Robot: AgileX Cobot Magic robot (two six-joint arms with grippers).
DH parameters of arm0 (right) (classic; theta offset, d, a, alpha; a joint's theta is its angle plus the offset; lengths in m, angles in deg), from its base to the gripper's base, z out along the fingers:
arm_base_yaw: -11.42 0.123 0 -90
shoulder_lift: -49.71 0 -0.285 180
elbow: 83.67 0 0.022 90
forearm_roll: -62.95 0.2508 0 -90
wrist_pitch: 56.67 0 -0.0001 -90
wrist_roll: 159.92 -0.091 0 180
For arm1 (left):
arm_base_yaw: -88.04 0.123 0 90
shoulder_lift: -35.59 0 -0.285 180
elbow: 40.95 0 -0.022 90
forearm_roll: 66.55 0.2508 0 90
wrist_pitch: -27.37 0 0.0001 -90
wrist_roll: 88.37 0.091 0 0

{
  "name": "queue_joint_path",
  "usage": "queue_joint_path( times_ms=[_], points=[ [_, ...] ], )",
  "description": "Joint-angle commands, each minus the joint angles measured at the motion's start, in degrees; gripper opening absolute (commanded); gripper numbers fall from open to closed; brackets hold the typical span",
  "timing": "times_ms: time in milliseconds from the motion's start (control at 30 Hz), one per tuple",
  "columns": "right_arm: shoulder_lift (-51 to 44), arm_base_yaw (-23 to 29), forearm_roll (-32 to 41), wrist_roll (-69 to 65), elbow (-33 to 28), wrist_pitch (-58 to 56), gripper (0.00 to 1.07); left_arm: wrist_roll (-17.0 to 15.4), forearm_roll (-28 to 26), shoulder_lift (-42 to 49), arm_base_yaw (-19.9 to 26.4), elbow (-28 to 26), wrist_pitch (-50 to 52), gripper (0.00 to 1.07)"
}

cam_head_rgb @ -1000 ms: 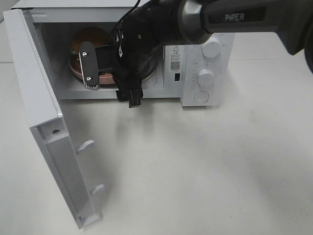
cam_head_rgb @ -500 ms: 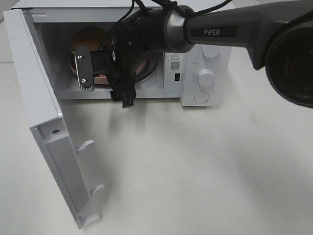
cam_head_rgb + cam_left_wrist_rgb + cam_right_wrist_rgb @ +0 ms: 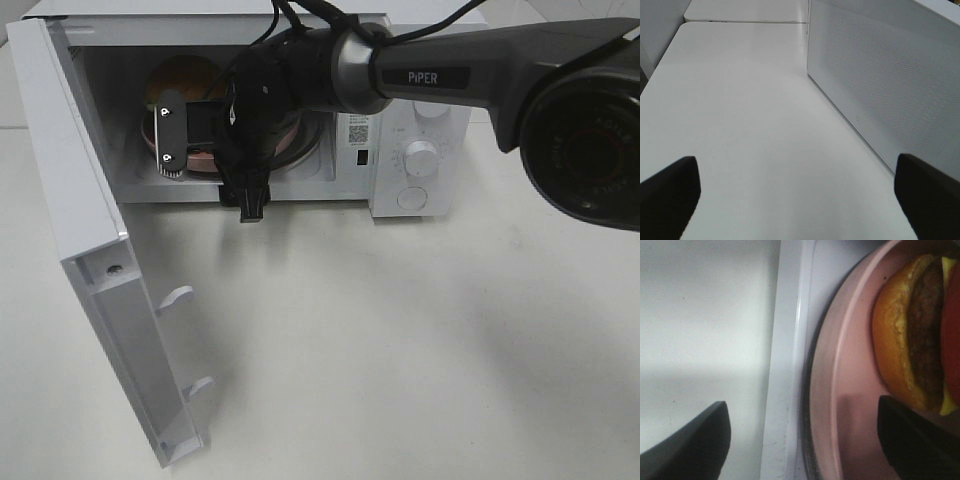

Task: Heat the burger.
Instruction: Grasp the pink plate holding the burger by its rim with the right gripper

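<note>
The right gripper [image 3: 200, 140] hangs in the mouth of the open microwave [image 3: 420, 110], its jaws spread wide on either side of the rim of the pink plate [image 3: 850, 390]; the wrist view shows one dark finger over the plate and the other outside it over the white sill, and from these pictures I cannot tell whether either one touches the plate. The burger [image 3: 912, 330] sits on that plate inside the oven cavity, its bun and patty showing just beyond the gripper, so it looks already placed where it has to go. The step in hand appears to be letting go of the plate and clearing out. To do it well, the jaws should be fully free of the rim before the arm moves, and the pull-back should run straight out through the opening, level, without catching the plate's edge and dragging it toward the sill. The wrist and its cable should clear the front edge of the cavity too. The door [image 3: 100, 300] stands swung far open on the left, so it will then need a wide, steady push to shut. The left gripper [image 3: 795, 200] is also wide open and holds nothing; it waits over the bare counter [image 3: 740, 125] beside the microwave's perforated outer wall.
</note>
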State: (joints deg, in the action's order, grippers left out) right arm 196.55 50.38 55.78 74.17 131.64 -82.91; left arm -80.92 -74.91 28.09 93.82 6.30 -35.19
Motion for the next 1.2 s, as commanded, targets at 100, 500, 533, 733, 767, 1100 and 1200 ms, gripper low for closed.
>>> queue_joint_path(
  times_ms=[100,500,533,733,767,1100,1200],
  points=[
    [0.5,-0.9,0.9,0.7,0.3,0.5,0.78,0.0,-0.1,1.0,0.0,0.1,0.8,0.98],
    [2.2,-2.2,2.1,0.9,0.3,1.1,0.76,0.0,-0.1,1.0,0.0,0.1,0.8,0.98],
    [2.3,-2.3,2.1,1.0,0.3,1.1,0.76,0.0,-0.1,1.0,0.0,0.1,0.8,0.98],
    [2.3,-1.7,2.3,3.2,0.4,1.4,0.76,0.0,-0.1,1.0,0.0,0.1,0.8,0.98],
    [2.3,-1.7,2.3,3.2,0.4,1.4,0.76,0.0,-0.1,1.0,0.0,0.1,0.8,0.98],
    [3.8,0.6,3.8,3.7,0.4,1.3,0.76,0.0,-0.1,1.0,0.0,0.1,0.8,0.98],
    [3.8,0.6,4.2,3.4,0.4,1.1,0.76,0.0,-0.1,1.0,0.0,0.1,0.8,0.98]
  ],
)
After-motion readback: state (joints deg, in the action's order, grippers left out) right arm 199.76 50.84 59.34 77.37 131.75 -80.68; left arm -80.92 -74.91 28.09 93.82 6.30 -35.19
